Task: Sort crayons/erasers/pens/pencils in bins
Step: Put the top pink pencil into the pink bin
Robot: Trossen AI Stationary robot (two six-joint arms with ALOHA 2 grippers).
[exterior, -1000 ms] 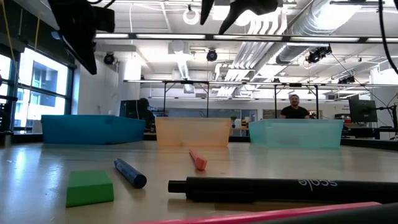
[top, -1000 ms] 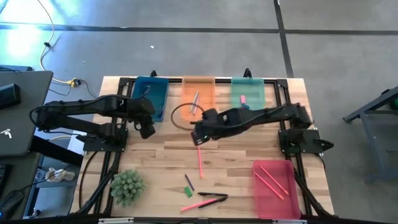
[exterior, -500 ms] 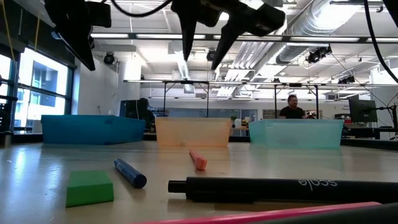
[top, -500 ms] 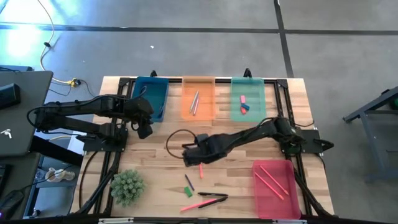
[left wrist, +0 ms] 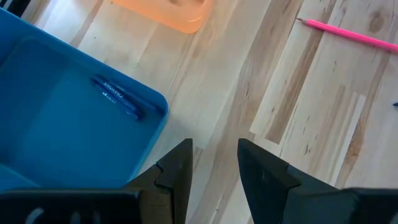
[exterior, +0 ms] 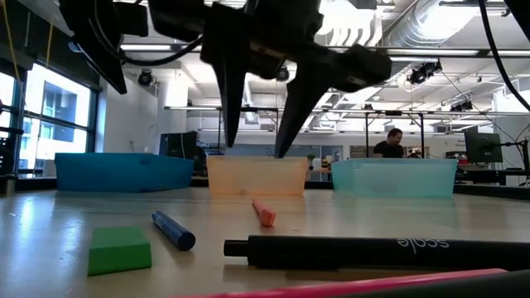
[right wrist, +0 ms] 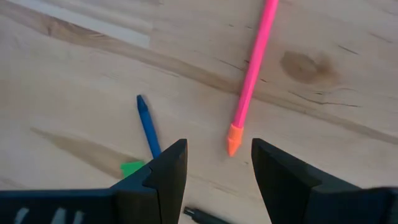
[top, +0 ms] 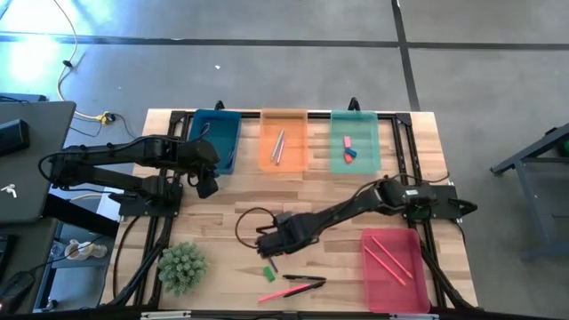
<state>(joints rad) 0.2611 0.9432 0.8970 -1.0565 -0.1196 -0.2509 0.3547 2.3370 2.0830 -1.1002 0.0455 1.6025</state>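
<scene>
The right gripper (right wrist: 214, 165), fingers spread and empty, is seen above the pink pencil (right wrist: 254, 70); its orange tip is revealed in the right wrist view. The green eraser (exterior: 119, 249) is half hidden there but shown whole in the low view, on the table well apart from the bins (top: 356, 142). The left gripper (left wrist: 214, 165) is held apart and empty beside the blue bin (left wrist: 56, 124).

Four bins (top: 215, 140) counted; four erasers (top: 268, 274); one potted plant (top: 181, 267); two robot arms (top: 116, 164).

I am reading "scale" in pale letters on the black pen (exterior: 373, 251); the blue crayons' (left wrist: 118, 96) label is showing print too small to read.
</scene>
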